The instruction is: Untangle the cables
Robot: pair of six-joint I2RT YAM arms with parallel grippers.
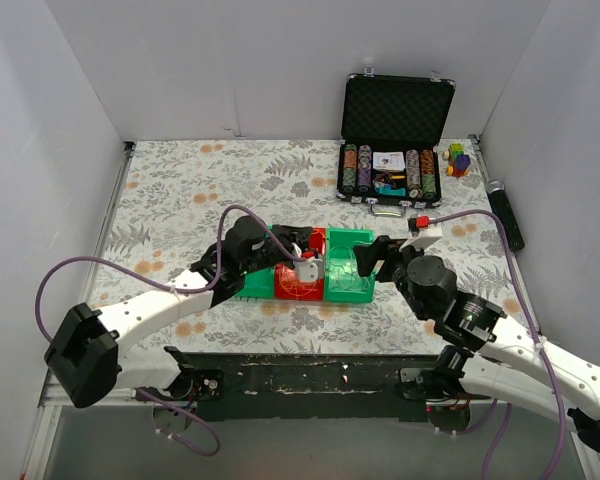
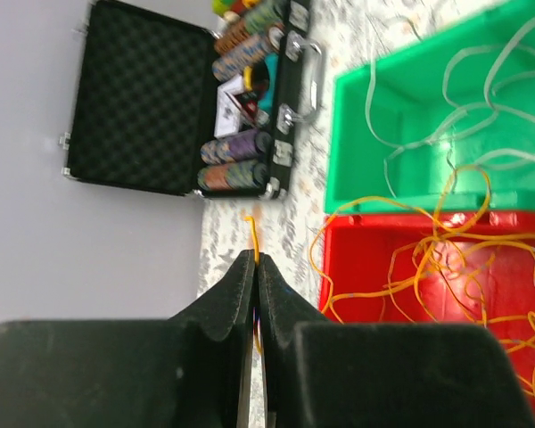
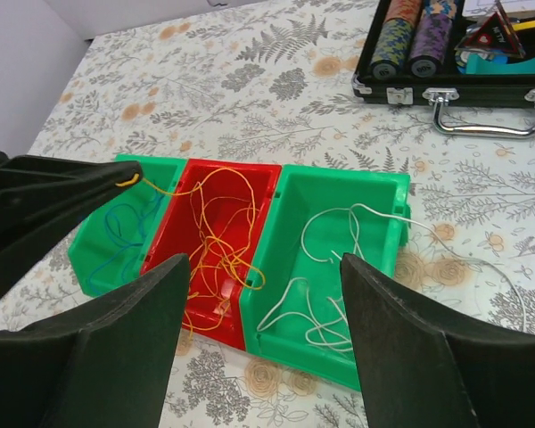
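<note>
Three bins stand side by side. A thin yellow-orange cable [image 3: 216, 234] lies in loose loops in the red bin [image 3: 259, 178]. A white cable [image 3: 332, 267] lies in the right green bin [image 3: 388, 192] and trails over its rim onto the table. A teal-blue cable [image 3: 116, 227] lies in the left green bin [image 3: 94, 267]. My left gripper [image 2: 255, 259] is shut on one end of the yellow cable, above the red bin's far edge [image 3: 125, 178]. My right gripper [image 3: 263, 267] is open and empty, above the right end of the bins.
An open black poker chip case [image 1: 395, 165] stands at the back right, with a small colourful toy [image 1: 458, 160] beside it. A black tool [image 1: 505, 215] lies along the right wall. White walls enclose the flower-patterned table [image 1: 180, 190].
</note>
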